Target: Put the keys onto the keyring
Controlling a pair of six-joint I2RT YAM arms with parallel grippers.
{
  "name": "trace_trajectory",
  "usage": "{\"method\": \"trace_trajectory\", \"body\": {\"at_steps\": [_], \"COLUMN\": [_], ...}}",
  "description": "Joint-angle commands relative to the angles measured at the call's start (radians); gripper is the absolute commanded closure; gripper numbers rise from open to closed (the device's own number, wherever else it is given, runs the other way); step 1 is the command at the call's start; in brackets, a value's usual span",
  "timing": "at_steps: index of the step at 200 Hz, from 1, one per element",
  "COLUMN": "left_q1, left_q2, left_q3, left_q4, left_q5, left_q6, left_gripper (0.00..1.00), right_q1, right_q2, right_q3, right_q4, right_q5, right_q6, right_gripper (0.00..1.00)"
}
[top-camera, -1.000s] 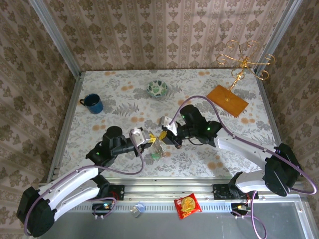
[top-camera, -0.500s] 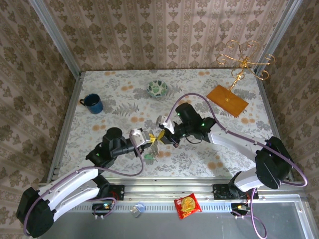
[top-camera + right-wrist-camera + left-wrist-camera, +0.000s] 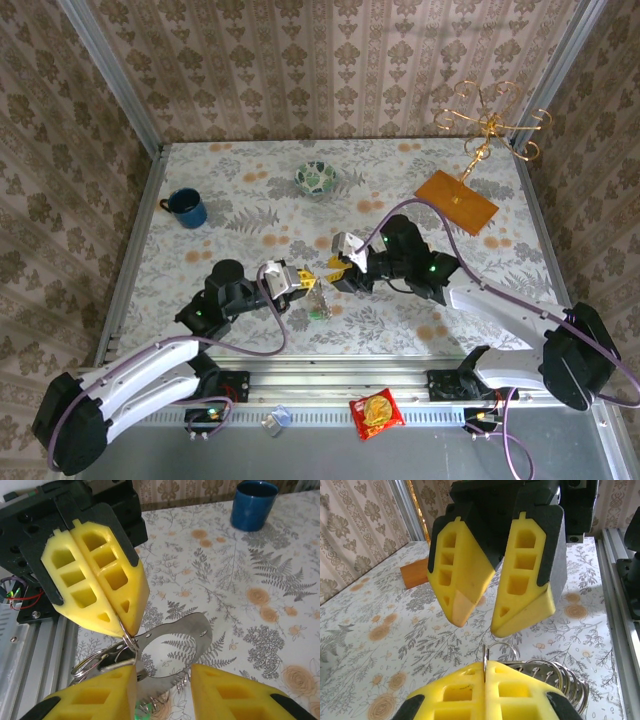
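Left gripper (image 3: 127,625): fingers pressed together, pinching a thin metal ring (image 3: 484,656) by its top edge. It is held above the table (image 3: 240,160), near the middle of the near edge. Judged purpose: to hang the ring upright and steady so the other arm can work on it.

Right gripper (image 3: 162,680): fingers spread, tips facing the left gripper and just beside it, nothing clamped between them. Judged purpose: standing ready around the hanging bunch to take or thread a piece.

Keys (image 3: 316,312): a small bunch hanging under the pinched ring, with a bright green head lowest. Individual keys are too crowded to count.

Flat silvery plate (image 3: 192,630): has one large hole, hangs from the same ring, tilted toward the right gripper.

Coil of wire rings (image 3: 555,677): beside the left fingers, part of the bunch.

Blue mug (image 3: 186,208): upright, toward the left edge; contents cannot be told.

Patterned bowl (image 3: 317,178): near the middle of the far edge; nothing can be made out inside.

Orange board (image 3: 456,201): near the far right corner, carrying a gold stand (image 3: 487,125).
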State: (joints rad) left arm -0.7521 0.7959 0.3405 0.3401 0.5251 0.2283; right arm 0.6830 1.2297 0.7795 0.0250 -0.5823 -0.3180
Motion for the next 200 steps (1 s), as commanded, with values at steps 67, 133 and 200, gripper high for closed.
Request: {"method": "trace_trajectory", "body": {"at_steps": [67, 133, 200], "left_q1": [-0.007, -0.009, -0.011], "left_q2": [0.050, 0.061, 0.077], "left_q3": [-0.032, -0.041, -0.044], "left_q4": [0.215, 0.255, 0.284], "left_q5": [0.082, 0.081, 0.092], "left_q6": [-0.103, -0.127, -0.144], "left_gripper": [1.00, 1.00, 1.00], "right_q1": [-0.022, -0.022, -0.015], "right_q2": [-0.042, -0.002, 0.040], "right_q3": [-0.028, -0.011, 0.003], "right_q4": [0.093, 0.082, 0.133], "right_q5": [-0.086, -0.184, -0.174], "right_q6": [-0.026, -0.017, 0.004], "right_gripper": [0.65, 0.65, 0.72]}}
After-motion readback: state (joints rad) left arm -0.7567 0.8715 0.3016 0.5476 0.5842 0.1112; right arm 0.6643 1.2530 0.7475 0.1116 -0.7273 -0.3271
